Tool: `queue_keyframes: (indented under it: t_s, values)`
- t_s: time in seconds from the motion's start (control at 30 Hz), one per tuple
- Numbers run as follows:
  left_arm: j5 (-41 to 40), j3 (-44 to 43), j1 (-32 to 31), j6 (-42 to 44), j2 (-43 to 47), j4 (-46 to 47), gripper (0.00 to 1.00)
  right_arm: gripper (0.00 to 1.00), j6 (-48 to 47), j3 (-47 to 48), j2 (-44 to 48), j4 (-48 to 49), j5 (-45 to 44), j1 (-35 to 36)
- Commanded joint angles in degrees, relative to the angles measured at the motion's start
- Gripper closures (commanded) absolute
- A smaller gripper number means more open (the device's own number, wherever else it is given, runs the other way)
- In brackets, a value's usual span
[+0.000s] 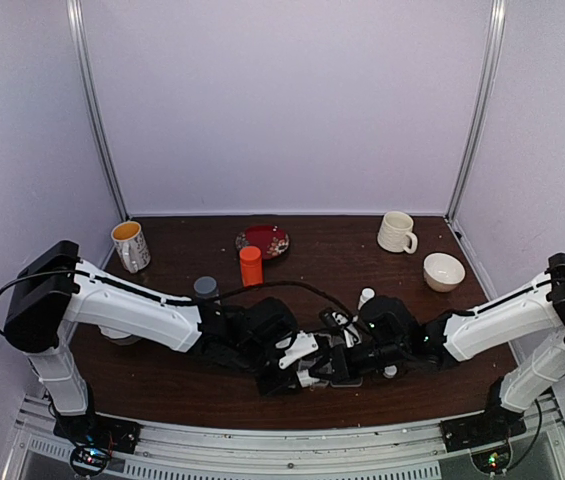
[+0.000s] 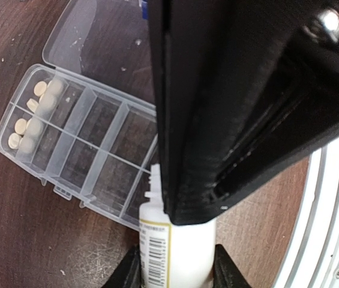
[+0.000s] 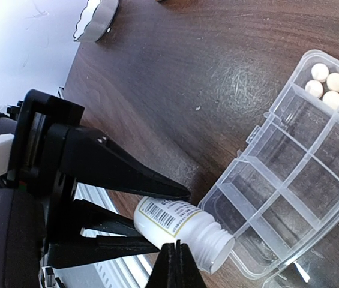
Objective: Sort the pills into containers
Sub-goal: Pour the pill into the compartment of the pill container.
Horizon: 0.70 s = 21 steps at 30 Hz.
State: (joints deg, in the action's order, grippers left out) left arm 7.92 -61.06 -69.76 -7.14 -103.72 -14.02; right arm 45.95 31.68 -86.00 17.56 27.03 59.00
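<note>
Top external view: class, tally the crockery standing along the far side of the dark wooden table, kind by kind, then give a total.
Mugs: 2 (patterned white ceramic mug, plain cream ceramic mug)
Bowls: 1 (round cream bowl)
Plates: 1 (round dark red plate)
Total: 4

Table: I see dark brown wood (image 1: 342, 255) | back: patterned mug (image 1: 130, 246) left, red plate (image 1: 263, 240) centre, cream mug (image 1: 396, 232) right | mid: orange bottle (image 1: 251, 266), grey cylinder (image 1: 206, 288), small white bottle (image 1: 365, 298), white bowl (image 1: 443, 271) | near edge: clear organiser box (image 2: 76, 135) flat, lid open.
</note>
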Motion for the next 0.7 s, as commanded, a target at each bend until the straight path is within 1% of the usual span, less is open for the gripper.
queue_keyframes:
  t_s: [0.0,0.13,0.27,0.5,0.57,0.67]
  values:
    - [0.6,-1.5,-0.1,0.4,-0.6,2.8,0.98,1.0,0.7,-0.3,0.3,-0.5,0.3,-0.2]
    - [0.7,-1.5,-0.2,0.5,-0.5,2.7,0.98,1.0,0.4,-0.7,4.8,-0.8,-0.8,-0.6]
    - [0.7,-1.5,-0.1,0.5,-0.6,2.7,0.98,1.0,1.0,-1.4,7.1,1.7,-0.8,-0.6]
    - [0.8,-1.4,-0.2,0.5,-0.6,2.9,0.98,1.0,1.5,-0.7,-1.7,0.5,1.4,-0.6]
    - [0.8,-1.5,-0.2,0.5,-0.6,2.8,0.99,1.0,1.6,-0.8,-1.7,0.3,0.9,-0.6]
    - [0.8,-1.4,-0.2,0.5,-0.6,2.8,0.99,1.0,1.5,-1.0,0.8,0.8,0.4,-0.6]
